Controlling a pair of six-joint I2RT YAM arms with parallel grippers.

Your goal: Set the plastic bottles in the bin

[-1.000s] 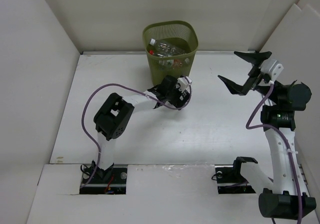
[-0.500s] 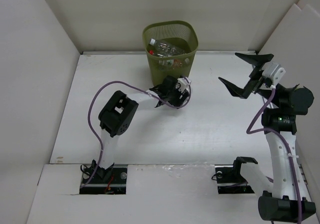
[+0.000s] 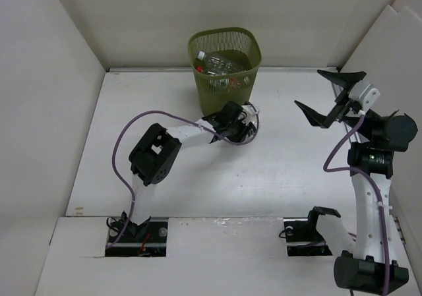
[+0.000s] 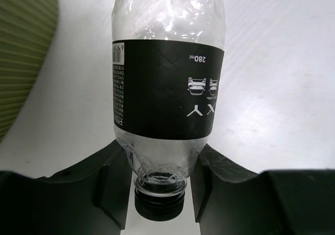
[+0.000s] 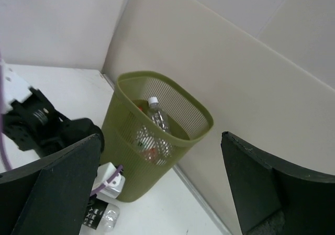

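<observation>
A clear plastic bottle with a black label (image 4: pixel 167 88) lies on the white table, its black cap (image 4: pixel 159 201) toward the wrist camera. My left gripper (image 4: pixel 162 159) is shut on it, both jaws pressing the shoulder just behind the neck. From above, that gripper (image 3: pixel 239 122) sits right in front of the bin (image 3: pixel 221 88). In the right wrist view the bottle's label (image 5: pixel 97 216) peeks out below the olive-green mesh bin (image 5: pixel 131 156). Inside the bin lies a clear bottle with a white cap (image 3: pixel 221 64), over a red-labelled one (image 5: pixel 152 151). My right gripper (image 3: pixel 328 97) hangs open and empty, high at the right.
White walls enclose the table on the left, back and right. The bin stands against the back wall (image 3: pixel 165 19). Its green side (image 4: pixel 21 46) fills the upper left of the left wrist view. A purple cable (image 3: pixel 125 134) loops off the left arm.
The left jaws have closed onto the black-labelled bottle, and that gripper has edged slightly right. The right arm has drifted a little to the right, still open.
</observation>
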